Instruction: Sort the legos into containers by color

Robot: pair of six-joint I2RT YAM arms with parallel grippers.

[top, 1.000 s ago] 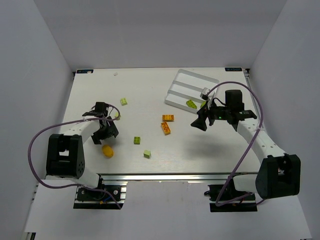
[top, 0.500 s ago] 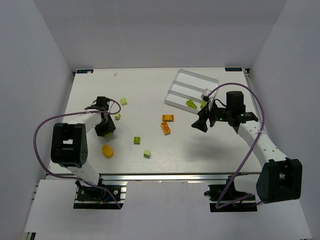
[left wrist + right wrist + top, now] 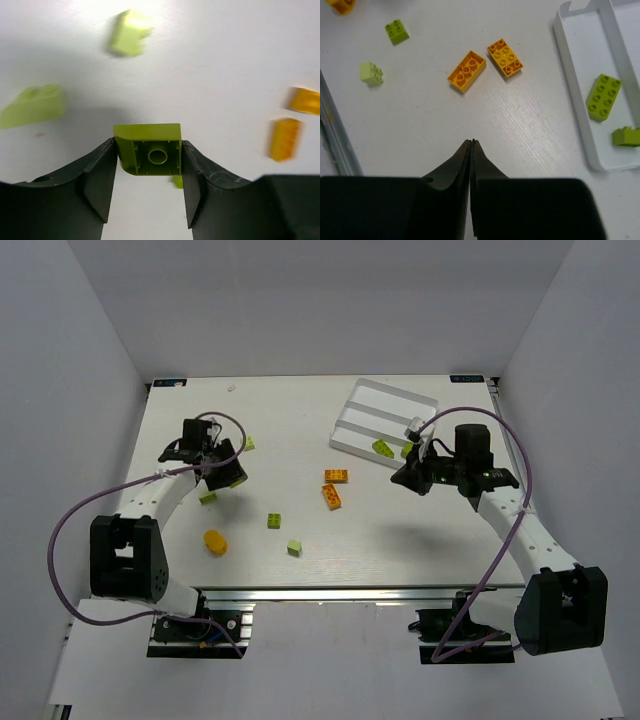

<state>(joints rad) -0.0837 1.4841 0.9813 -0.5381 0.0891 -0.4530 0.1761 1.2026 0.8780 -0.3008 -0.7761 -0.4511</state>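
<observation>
Probably light, stiff, slick: green brick (image 3: 148, 142) clamped by flat sides in left end effector (image 3: 148, 162); right end effector (image 3: 471, 146) together, empty

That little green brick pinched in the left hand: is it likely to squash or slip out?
Probably stiff: pinched by the left hand, the green brick shows straight, unbent sides. It is likely light, since its underside looks hollow. Its smooth plastic sides might slip a little under a loose pinch.

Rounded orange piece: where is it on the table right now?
Top view, left half: the rounded orange piece lies on the table near its front edge, just left of a small lime-green brick.
</observation>
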